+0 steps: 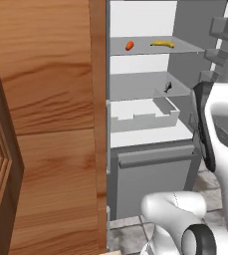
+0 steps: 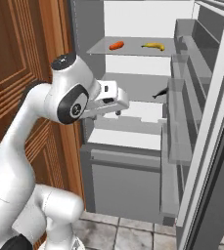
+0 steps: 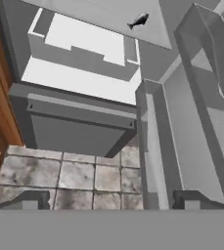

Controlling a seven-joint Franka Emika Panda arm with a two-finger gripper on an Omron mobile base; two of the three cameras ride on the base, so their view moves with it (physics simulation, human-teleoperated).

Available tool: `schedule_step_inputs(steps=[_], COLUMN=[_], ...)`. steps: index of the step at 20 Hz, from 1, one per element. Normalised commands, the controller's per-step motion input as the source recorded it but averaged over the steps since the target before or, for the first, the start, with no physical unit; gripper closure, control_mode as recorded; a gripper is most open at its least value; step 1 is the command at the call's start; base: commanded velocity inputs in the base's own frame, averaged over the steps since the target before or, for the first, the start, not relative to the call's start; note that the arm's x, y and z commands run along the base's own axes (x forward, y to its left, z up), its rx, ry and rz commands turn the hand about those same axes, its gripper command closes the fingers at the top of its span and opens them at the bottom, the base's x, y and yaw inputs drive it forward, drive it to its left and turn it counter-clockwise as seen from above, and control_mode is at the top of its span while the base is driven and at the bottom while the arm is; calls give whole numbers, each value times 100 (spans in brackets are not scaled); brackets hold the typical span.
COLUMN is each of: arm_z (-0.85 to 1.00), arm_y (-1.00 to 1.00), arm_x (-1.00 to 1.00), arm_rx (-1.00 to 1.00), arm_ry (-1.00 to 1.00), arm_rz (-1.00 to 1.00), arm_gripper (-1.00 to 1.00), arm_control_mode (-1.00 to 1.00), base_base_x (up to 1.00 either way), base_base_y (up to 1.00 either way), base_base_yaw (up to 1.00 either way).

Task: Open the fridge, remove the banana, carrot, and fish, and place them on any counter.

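1. End effector (image 3: pixel 108 200): the hand view has just the two dark finger tips at the bottom edge, set wide apart, nothing between them. In the right base view it is plainly visible.
2. Fish (image 3: pixel 138 21) is tiny and dark in every view; head and tail can be told apart in the hand view.
3. The left base view has a wooden cabinet (image 1: pixel 46 124) across its left half, hiding that side of the fridge (image 1: pixel 150 164).
4. Fridge door (image 2: pixel 201 127) stands open to the right, cut off by the frame edge; its door bins (image 2: pixel 174 127) look empty as far as visible.
5. Top shelf (image 2: pixel 133 49): carrot (image 2: pixel 116 45) left, banana (image 2: pixel 153 46) right, well apart, both lying flat.
6. Middle shelf (image 1: pixel 135 84): fish alone, near the right front corner.
7. Below it, an open white crisper drawer (image 3: pixel 79 49); no contents seen inside.
8. Bottom: grey freezer drawer (image 3: pixel 77 129), shut, above the tiled floor (image 3: pixel 64 176).
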Motion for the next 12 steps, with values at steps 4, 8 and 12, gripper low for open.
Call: schedule_step_inputs(steps=[4, 8, 12], arm_z=[16, -9, -56], arm_y=[90, 53, 14], arm_x=[-63, -98, -67], arm_rx=[21, 9, 0], arm_ry=[33, 20, 19], arm_rz=[13, 0, -3], arm_gripper=[-100, -100, -100], arm_control_mode=[-100, -100, -100], base_base_x=[0, 0, 0], base_base_y=[0, 0, 0], base_base_yaw=[0, 0, 0])
